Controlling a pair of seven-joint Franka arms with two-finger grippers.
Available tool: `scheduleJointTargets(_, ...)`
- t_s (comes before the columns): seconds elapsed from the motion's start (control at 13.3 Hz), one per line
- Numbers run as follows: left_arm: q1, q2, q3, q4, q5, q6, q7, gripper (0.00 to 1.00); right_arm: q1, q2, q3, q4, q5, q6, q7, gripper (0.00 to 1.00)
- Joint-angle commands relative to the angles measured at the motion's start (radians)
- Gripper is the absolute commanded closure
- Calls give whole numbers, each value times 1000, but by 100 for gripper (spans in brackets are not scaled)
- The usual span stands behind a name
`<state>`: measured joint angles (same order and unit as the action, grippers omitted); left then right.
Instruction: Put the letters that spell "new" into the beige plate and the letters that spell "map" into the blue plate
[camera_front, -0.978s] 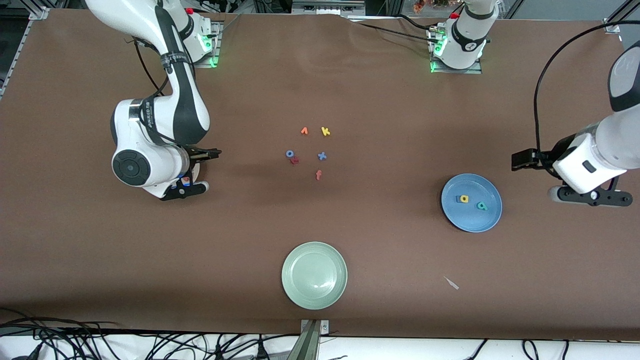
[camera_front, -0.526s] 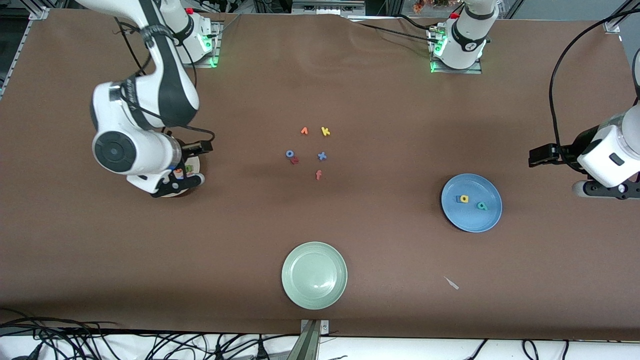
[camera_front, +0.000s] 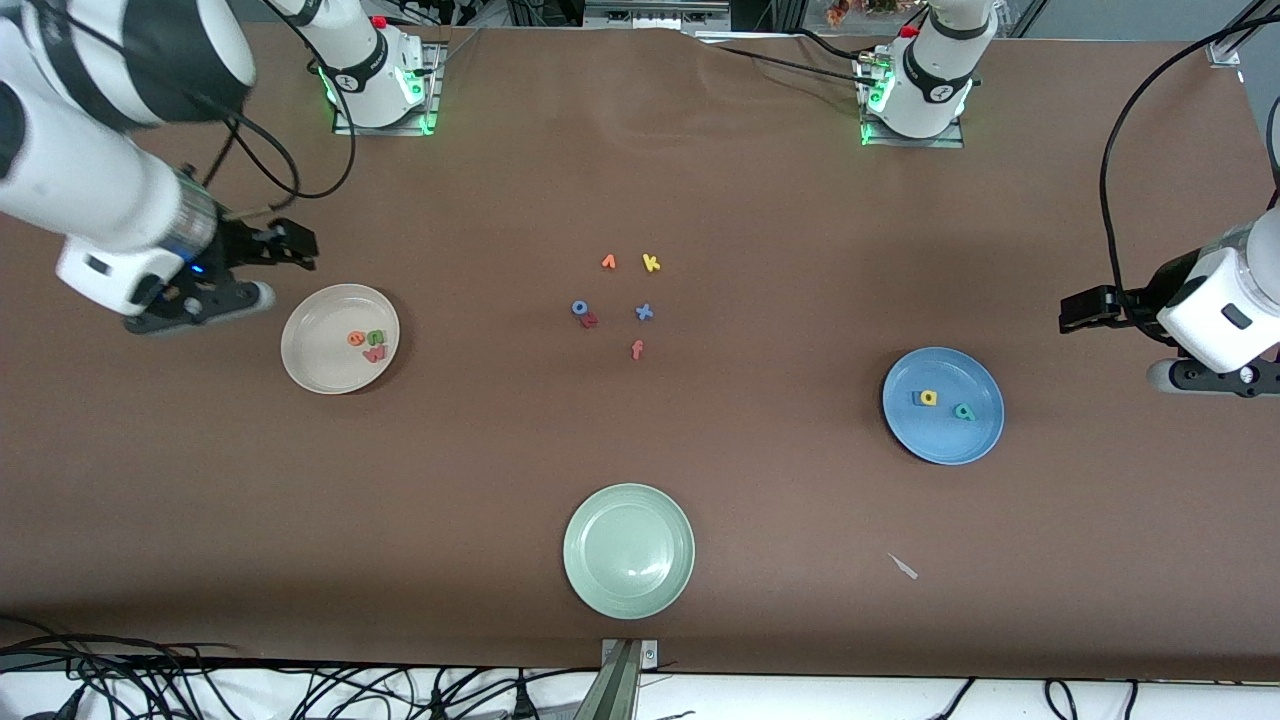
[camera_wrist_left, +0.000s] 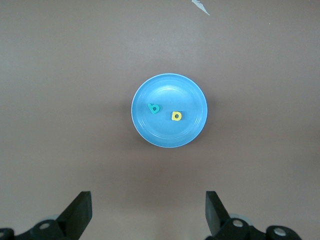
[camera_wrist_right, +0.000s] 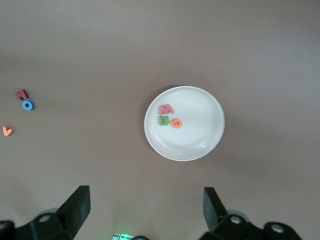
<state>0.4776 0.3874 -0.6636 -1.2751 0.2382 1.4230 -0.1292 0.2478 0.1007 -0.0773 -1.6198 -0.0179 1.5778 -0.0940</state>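
The beige plate (camera_front: 312, 365) (camera_wrist_right: 200, 142) lies toward the right arm's end of the table. It holds the orange "e" (camera_front: 356, 338) (camera_wrist_right: 176, 123), the green "n" (camera_front: 375, 337) (camera_wrist_right: 164, 120) and the salmon "w" (camera_front: 373, 354) (camera_wrist_right: 166, 109). The blue plate (camera_front: 950, 440) (camera_wrist_left: 170, 135) holds the yellow "a" (camera_front: 929, 398) (camera_wrist_left: 176, 116), the teal "p" (camera_front: 964, 411) (camera_wrist_left: 154, 108) and a bluish letter (camera_front: 916, 398) touching the "a". My right gripper (camera_front: 195, 305) (camera_wrist_right: 145, 212) hangs open and empty, high beside the beige plate. My left gripper (camera_front: 1210, 378) (camera_wrist_left: 148, 215) hangs open and empty beside the blue plate.
A pale green plate (camera_front: 628, 590) sits near the front edge. Loose letters lie mid-table: orange "v" (camera_front: 608, 262), yellow "k" (camera_front: 651, 263), blue "o" (camera_front: 579, 308), dark red letter (camera_front: 589, 321), blue "x" (camera_front: 644, 312), salmon "f" (camera_front: 637, 349). A white scrap (camera_front: 903, 566) lies nearer the camera than the blue plate.
My right arm has risen and swung off the beige plate toward its own end of the table, uncovering the three letters. My left arm drew outward a little, then stopped.
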Motion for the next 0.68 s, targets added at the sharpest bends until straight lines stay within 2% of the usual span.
scheduleJointTargets(0.0, 10, -24, -2, -23, -11, -21, 16, 0, -50, -77, 25, -14, -17, -13, -4, 0)
scheduleJointTargets(0.38, 9, -45, 4, -41, -11, -21, 19, 0, -73, -81, 24, -12, -22, -30, 13, 0)
scheduleJointTargets(0.45, -14, -65, 37, -55, -25, -15, 19, 0, -74, -82, 19, -11, -22, -30, 13, 0)
scheduleJointTargets(0.53, -87, -80, 121, -67, -58, -6, 20, 0, -77, -81, 8, -12, -19, -29, 16, 0)
scheduleJointTargets(0.6, -171, -100, 241, -72, -110, 3, 23, 0, -79, -81, 2, -12, -10, -30, 20, 0)
